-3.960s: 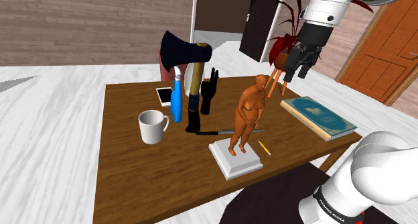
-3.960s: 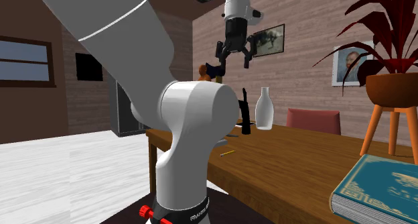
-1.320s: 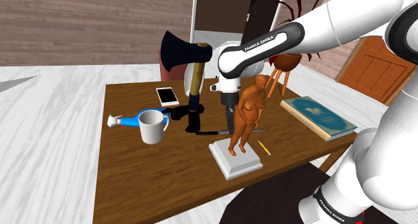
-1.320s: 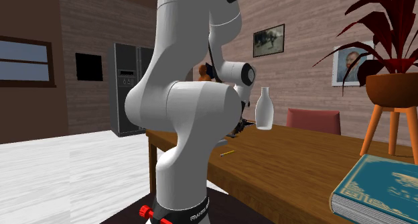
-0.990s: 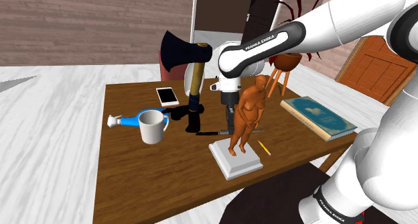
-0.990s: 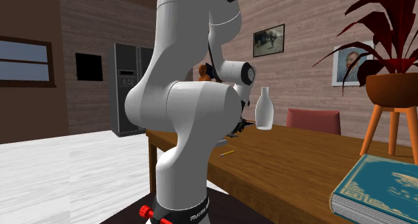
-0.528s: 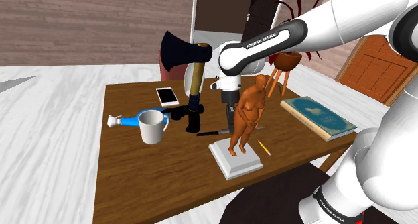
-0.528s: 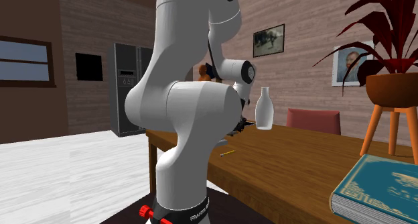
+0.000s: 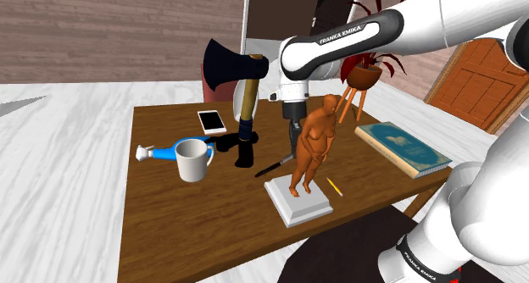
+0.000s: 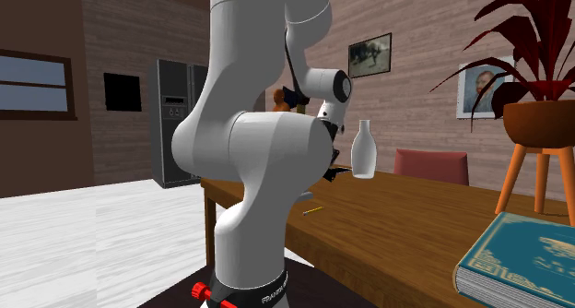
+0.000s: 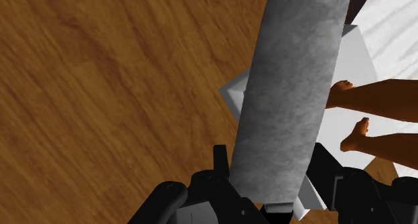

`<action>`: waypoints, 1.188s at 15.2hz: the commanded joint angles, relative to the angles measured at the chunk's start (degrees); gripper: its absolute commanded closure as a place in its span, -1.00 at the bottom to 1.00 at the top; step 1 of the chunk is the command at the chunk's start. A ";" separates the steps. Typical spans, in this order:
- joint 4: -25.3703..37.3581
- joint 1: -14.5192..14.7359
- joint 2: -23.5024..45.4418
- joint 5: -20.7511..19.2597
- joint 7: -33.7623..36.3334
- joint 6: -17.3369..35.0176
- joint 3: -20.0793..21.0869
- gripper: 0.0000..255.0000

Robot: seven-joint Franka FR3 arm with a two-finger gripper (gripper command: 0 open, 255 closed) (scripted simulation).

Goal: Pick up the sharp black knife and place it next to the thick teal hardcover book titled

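The gripper [image 11: 271,189] is clamped on the grey blade of the knife [image 11: 291,88], one finger on each side. In the shoulder view the wrist points straight down just left of the orange figurine [image 9: 312,146], and the forearm slopes in from the upper right. The knife slants, its black handle low toward the near left over the table [image 9: 203,222]. It is well apart from the teal book [image 9: 402,147] on the right.

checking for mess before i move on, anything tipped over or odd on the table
Yes: the blue bottle lies on its side beside the white mug, on the shoulder view's left.
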 commanded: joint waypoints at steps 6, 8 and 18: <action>2.94 -0.04 -2.34 -0.40 1.11 -5.16 -0.05 1.00; 3.91 -0.06 -2.86 -0.47 1.41 -6.62 -0.06 1.00; 9.45 -2.14 -2.91 -2.36 -1.41 -12.82 -2.26 1.00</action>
